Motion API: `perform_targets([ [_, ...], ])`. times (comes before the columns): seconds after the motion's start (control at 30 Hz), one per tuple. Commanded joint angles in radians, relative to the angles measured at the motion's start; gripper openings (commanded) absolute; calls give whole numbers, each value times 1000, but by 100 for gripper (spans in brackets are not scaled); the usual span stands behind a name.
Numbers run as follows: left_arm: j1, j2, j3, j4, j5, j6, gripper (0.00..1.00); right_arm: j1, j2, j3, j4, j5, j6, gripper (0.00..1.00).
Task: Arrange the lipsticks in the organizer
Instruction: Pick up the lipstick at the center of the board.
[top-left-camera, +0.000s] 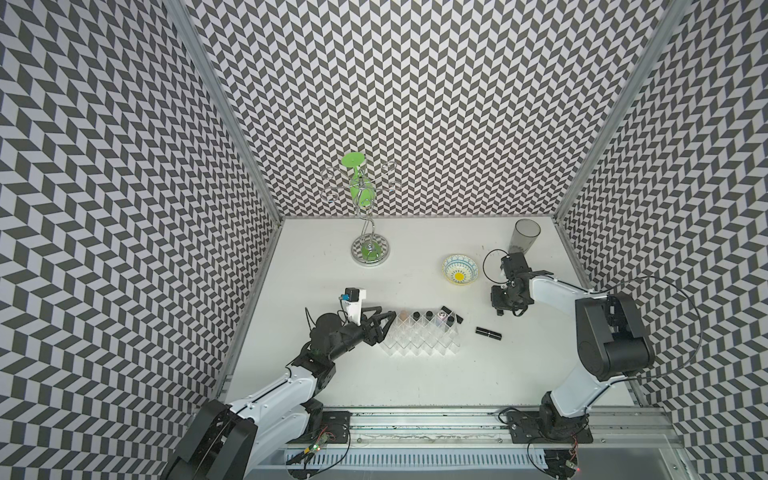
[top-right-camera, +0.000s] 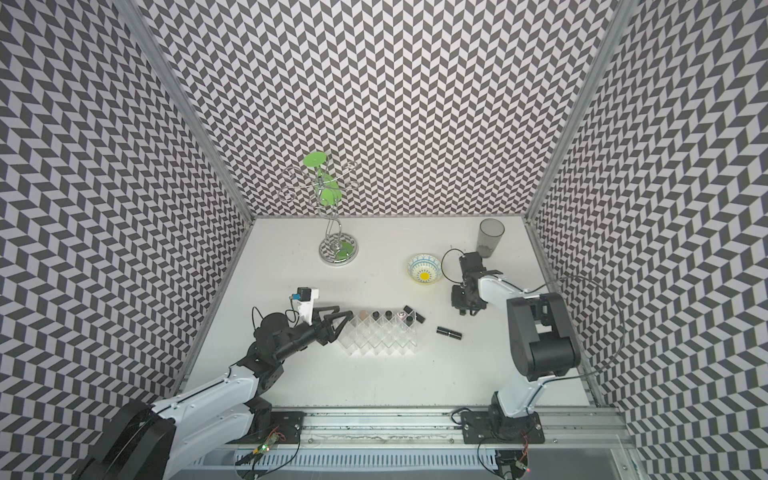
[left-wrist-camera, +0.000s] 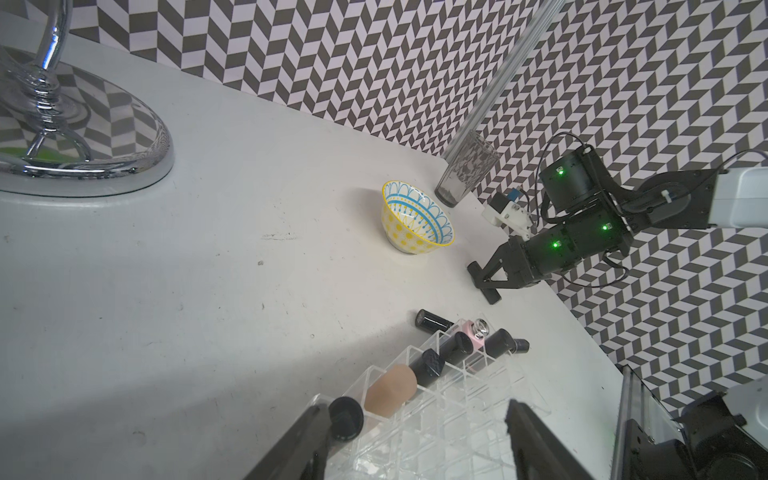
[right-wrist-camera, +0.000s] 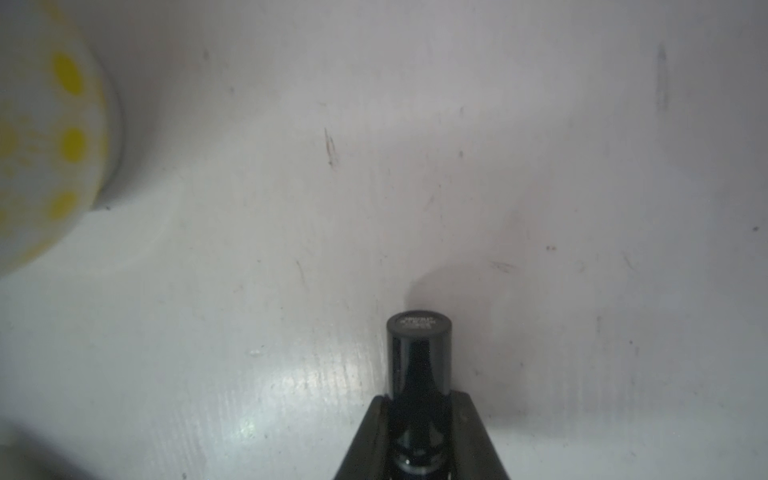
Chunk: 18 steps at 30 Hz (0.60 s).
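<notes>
The clear organizer (top-left-camera: 419, 343) (left-wrist-camera: 457, 399) stands mid-table in both top views. Its back row holds a beige lipstick (left-wrist-camera: 102, 388), several black ones (left-wrist-camera: 457, 345) and a pink one with a silver tip (left-wrist-camera: 478, 332). One black lipstick (top-left-camera: 488, 332) lies loose to its right, and another (left-wrist-camera: 432, 321) lies behind it. My left gripper (top-left-camera: 380, 328) (left-wrist-camera: 415, 432) hovers by the organizer's left end, fingers part open. Near the bowl, my right gripper (top-left-camera: 500, 309) (right-wrist-camera: 417, 415) points down, shut on a glossy black lipstick (right-wrist-camera: 417, 361) just above the table.
A patterned bowl (top-left-camera: 460, 270) (right-wrist-camera: 41, 124) with a yellow centre sits close to the left of the right gripper. A tall grey tumbler (top-left-camera: 524, 237) stands behind it. A chrome stand (top-left-camera: 370, 249) with a green glass is at the back, and checkered walls close three sides.
</notes>
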Motion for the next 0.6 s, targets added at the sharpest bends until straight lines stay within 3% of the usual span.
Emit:
perform_targets([
  [0.0, 2, 3, -9, 55, 40, -21, 70, 12, -67, -33, 53, -112, 1, 20],
  [0.33, 1, 23, -22, 146, 113, -72, 70, 46, -211, -82, 117, -450, -21, 16],
  [0.43, -1, 31, -36, 201, 155, -102, 70, 68, -276, -149, 220, -626, 36, 15],
  [0.57, -15, 30, -48, 263, 215, -131, 70, 160, -334, -161, 287, -691, 90, 15],
])
